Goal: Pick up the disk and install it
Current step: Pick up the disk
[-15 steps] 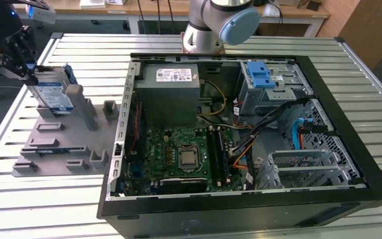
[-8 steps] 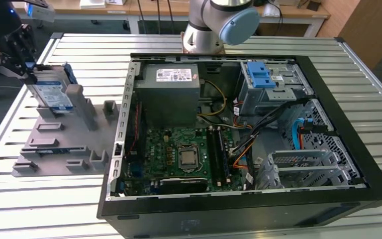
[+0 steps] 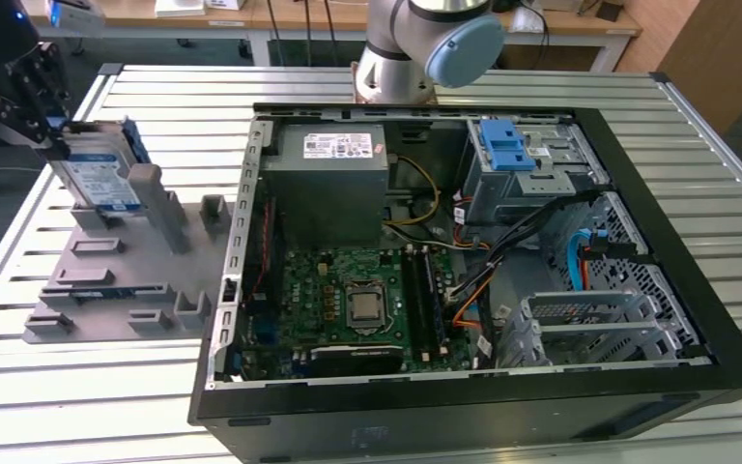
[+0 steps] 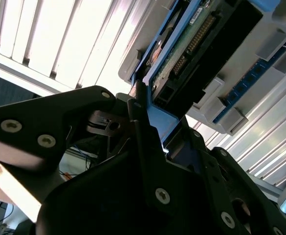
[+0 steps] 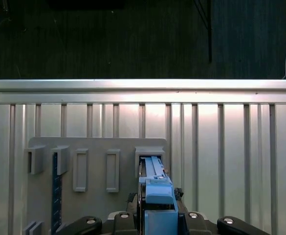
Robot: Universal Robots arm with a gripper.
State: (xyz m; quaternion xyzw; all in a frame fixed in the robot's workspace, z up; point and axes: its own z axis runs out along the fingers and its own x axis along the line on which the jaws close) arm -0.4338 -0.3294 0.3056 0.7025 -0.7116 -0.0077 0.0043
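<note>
Exterior view: a black gripper [image 3: 51, 143] is clamped on the flat silver metal disk [image 3: 98, 174], which has blue plastic rails and a blue-and-white label.
The disk stands upright on edge at the far end of a grey plastic fixture tray [image 3: 113, 290], at the exterior view's left; I cannot tell whether its lower edge sits in a slot. In the first wrist view its blue end [image 5: 158, 191] lies between the closed fingers. The tray rests on a slatted aluminium worktop [image 3: 74, 406], just beside an open black computer case [image 3: 474, 398]. The case holds a grey boxy power supply [image 3: 326, 184], a green motherboard [image 3: 352, 300] and a metal drive cage with two blue tabs [image 3: 513, 155].
</note>
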